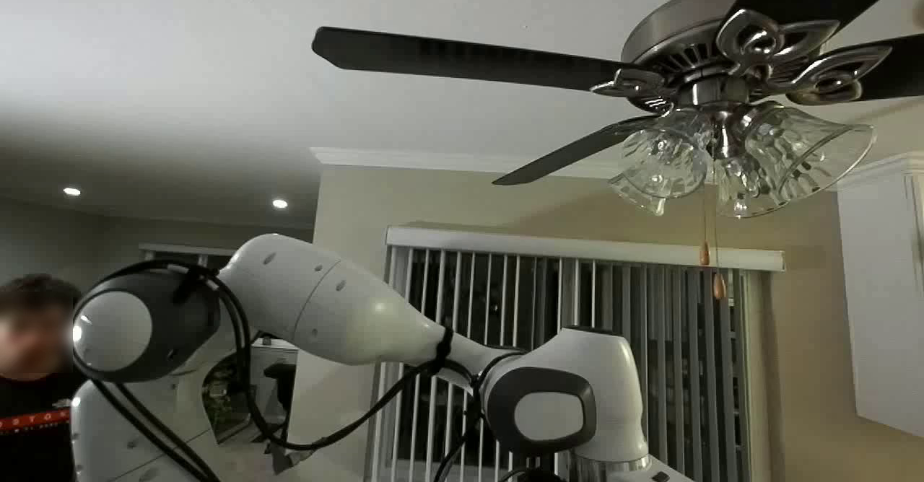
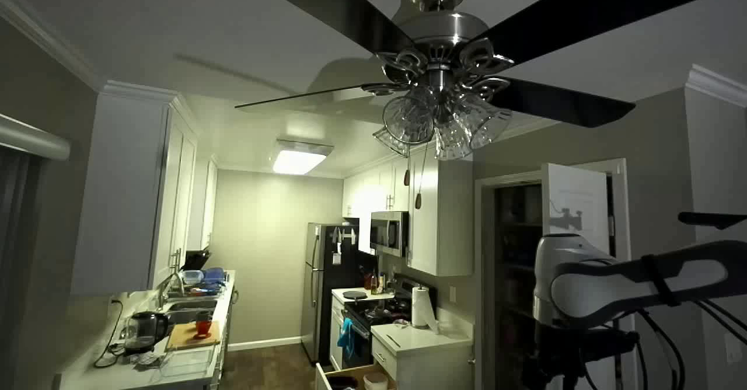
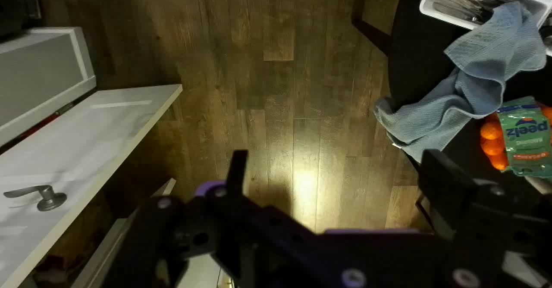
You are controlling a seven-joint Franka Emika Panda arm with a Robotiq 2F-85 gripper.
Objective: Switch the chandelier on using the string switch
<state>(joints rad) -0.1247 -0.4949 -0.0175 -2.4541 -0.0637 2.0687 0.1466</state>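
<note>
Dark fan blades (image 2: 607, 7) loom closest in an exterior view, reaching out from the ceiling-fan chandelier (image 1: 713, 91), whose clear glass bell shades (image 1: 660, 161) show no glow. Beneath them hang two hair-fine pull cords (image 1: 705, 215), each ending in a teardrop fob (image 1: 719, 286). Which one works the light I cannot tell, and that is probably the worst trap: a wrong tug could start the fan and sweep a blade towards the arm. The fobs hang near each other, so a loose grasp might catch both, and a nudge could set them swaying out of reach. Such thin cords may slip from a pinch, and a slanted pull may drag them against the glass.

Well below the fobs and off to one side is the Franka arm (image 1: 346, 309). Its Robotiq gripper (image 3: 336, 163) points down at the wooden floor (image 3: 276, 85), jaws wide apart with nothing between them. The wrist view therefore offers no cord to aim by, and rising blind, the arm could knock a shade. Black cables (image 1: 310, 446) looping slackly along it might snag during a big turn. Farther out, a white door (image 2: 575, 197) stands ajar behind the arm, a possible obstacle to a wide swing.
</note>
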